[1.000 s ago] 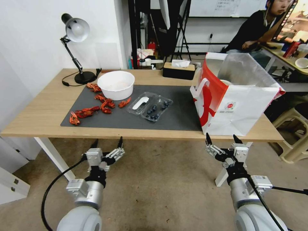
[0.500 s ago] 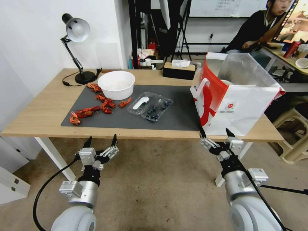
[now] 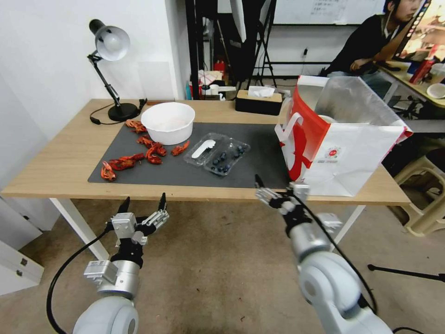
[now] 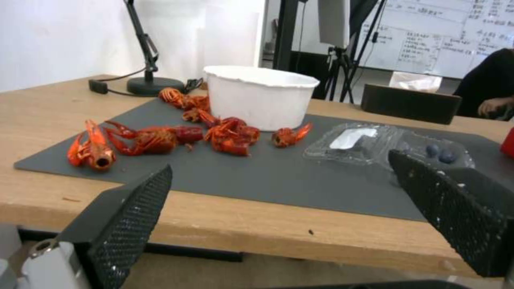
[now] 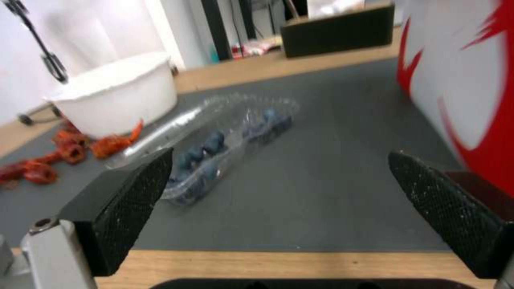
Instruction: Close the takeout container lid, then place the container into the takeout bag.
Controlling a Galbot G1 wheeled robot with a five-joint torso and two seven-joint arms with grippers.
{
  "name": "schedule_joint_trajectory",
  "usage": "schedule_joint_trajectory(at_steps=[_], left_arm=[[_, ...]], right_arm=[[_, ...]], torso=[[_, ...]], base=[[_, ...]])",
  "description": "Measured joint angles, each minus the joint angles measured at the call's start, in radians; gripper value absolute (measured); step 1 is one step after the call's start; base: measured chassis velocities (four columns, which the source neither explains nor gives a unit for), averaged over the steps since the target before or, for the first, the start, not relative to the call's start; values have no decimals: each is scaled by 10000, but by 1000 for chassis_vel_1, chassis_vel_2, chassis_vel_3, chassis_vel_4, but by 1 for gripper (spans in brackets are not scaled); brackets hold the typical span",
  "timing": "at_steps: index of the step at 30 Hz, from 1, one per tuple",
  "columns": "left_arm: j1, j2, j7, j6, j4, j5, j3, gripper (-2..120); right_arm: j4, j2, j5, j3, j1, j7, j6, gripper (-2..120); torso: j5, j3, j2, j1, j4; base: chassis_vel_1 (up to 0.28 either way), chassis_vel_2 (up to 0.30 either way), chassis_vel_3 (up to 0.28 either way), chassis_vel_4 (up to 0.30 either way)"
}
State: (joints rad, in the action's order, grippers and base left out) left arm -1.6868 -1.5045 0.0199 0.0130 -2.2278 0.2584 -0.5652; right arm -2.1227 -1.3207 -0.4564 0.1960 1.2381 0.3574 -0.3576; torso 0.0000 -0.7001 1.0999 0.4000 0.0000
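Moved tableward, right gripper [image 3: 274, 189] gapes just short of takeout container [image 3: 217, 155].

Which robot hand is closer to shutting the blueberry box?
Probably the right. The right gripper is open at the table edge, just short of the takeout container. The left gripper, also open, hangs farther back, in front of the table.

Left gripper [image 3: 143, 207] hovers before the table's [image 3: 55, 176] front edge, toward its left end, fingers spread wide and pointing level toward the table, forearm reaching from behind. Right gripper [image 3: 278, 189] sits at the front edge, right of centre, wrist turned toward the table's middle; its jaws stand wide apart, one fingertip seemingly just over the edge.
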Motion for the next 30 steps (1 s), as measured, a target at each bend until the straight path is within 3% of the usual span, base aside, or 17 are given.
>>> schedule_joint_trajectory(at_steps=[7, 15, 23, 30], left_arm=[[-68, -89, 3, -51, 0, -37, -100, 100], [-69, -70, 38, -84, 23, -25, -209, 100], [-63, -92, 58, -151, 87, -15, -241, 100], [-48, -81, 89, -214, 139, 12, -287, 100]], right_arm=[[992, -371, -745, -1106, -1630, 1489, -748, 100], [2044, -610, -991, -1913, -2932, 2506, -1433, 100], [2805, -823, -1648, -2415, -4091, 3569, -2486, 100], [3078, -922, -1743, -2480, -4419, 3900, -3151, 100]], torso=[[0, 0, 0, 0, 1], [-2, 0, 0, 0, 0], [0, 1, 0, 0, 1], [0, 1, 0, 0, 0]], base=[[0, 0, 0, 0], [0, 0, 0, 0], [0, 0, 0, 0], [0, 0, 0, 0]])
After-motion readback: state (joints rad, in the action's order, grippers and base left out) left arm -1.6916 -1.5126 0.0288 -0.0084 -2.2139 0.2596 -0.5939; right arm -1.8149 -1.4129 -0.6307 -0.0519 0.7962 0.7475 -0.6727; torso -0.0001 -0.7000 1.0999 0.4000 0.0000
